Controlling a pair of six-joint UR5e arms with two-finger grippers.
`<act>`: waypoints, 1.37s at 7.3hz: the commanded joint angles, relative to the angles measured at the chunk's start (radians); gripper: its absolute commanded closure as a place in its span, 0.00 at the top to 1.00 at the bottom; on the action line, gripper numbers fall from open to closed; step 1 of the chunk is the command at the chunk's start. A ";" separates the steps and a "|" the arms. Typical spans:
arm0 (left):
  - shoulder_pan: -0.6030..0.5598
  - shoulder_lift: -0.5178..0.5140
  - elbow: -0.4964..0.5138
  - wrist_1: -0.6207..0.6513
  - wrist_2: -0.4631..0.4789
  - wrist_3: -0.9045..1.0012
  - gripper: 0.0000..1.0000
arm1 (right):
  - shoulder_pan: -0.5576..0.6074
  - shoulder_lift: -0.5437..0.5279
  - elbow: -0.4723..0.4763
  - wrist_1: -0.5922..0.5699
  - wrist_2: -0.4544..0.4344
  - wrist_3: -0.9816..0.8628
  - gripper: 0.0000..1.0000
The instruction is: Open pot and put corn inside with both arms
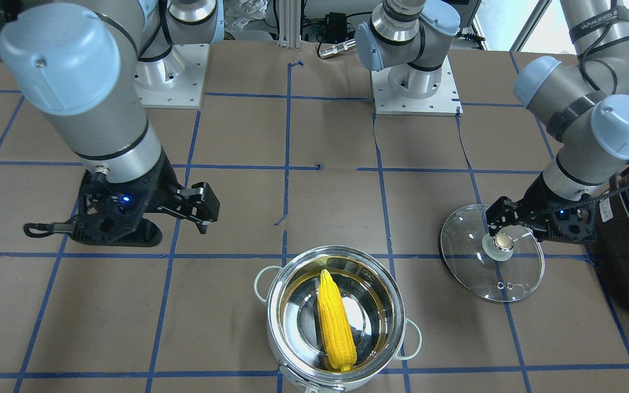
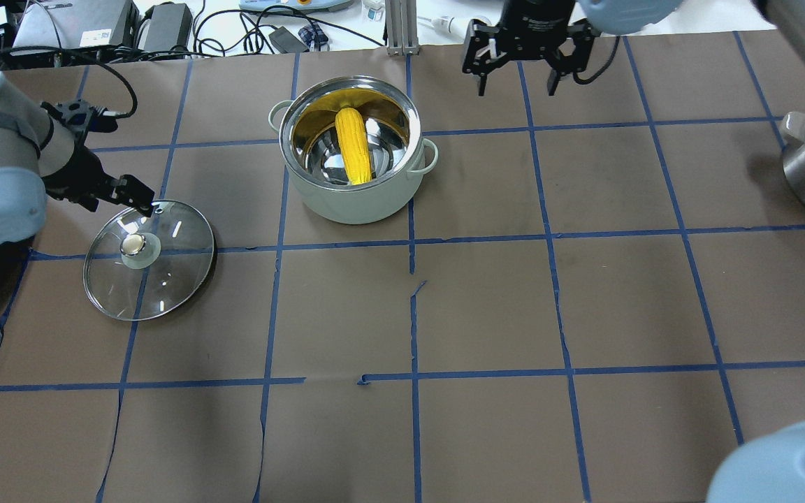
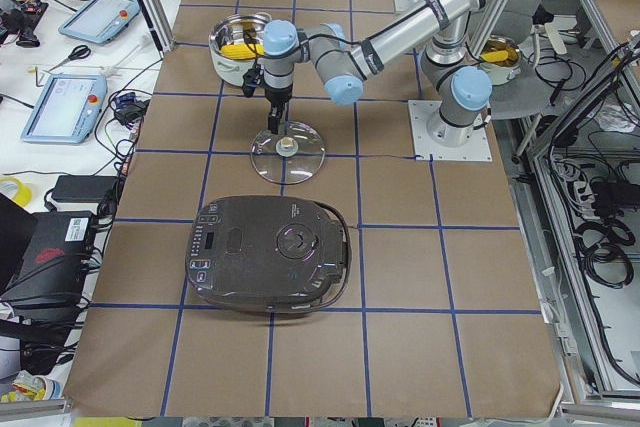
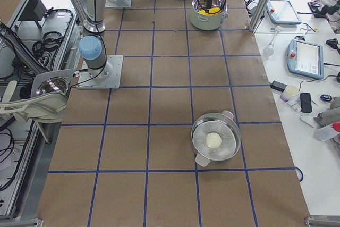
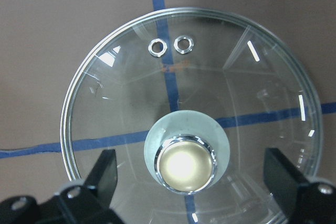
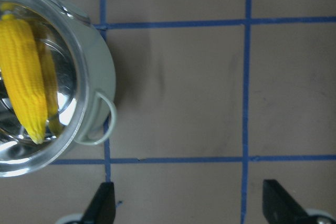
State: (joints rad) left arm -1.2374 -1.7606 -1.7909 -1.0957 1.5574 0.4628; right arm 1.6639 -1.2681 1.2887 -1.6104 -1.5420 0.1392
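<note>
The corn [image 2: 352, 143] lies lengthwise inside the open pot [image 2: 357, 199]. The left hand [image 5: 191, 156] hovers spread wide over the knob [image 5: 185, 165] of the glass lid [image 5: 121, 98], gripping nothing. The right hand [image 2: 517, 89], upper right, gapes empty.

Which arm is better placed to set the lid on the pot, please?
Left. The left pincer, open, hangs over the lid at its knob, while the right pincer, also open, hangs on the other side of the pot, far from the lid.

My left arm [image 1: 571, 174] and right arm [image 1: 101, 120] were silver-grey tubes with pale blue caps. My left gripper [image 1: 503, 217] and right gripper [image 1: 205, 210] were black, each showing a blue light.
</note>
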 commanded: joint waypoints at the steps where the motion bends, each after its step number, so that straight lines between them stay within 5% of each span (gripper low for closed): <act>1: -0.210 0.038 0.271 -0.339 0.004 -0.253 1.00 | -0.078 -0.165 0.190 0.029 -0.044 -0.067 1.00; 4: -0.424 0.105 0.351 -0.463 0.012 -0.478 1.00 | -0.110 -0.295 0.271 0.120 -0.087 -0.113 1.00; 10: -0.429 0.167 0.308 -0.498 0.021 -0.480 1.00 | -0.107 -0.318 0.235 0.182 -0.082 -0.113 1.00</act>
State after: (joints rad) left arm -1.6678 -1.6018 -1.4795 -1.5915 1.5767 -0.0168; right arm 1.5569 -1.5869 1.5255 -1.4308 -1.6182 0.0261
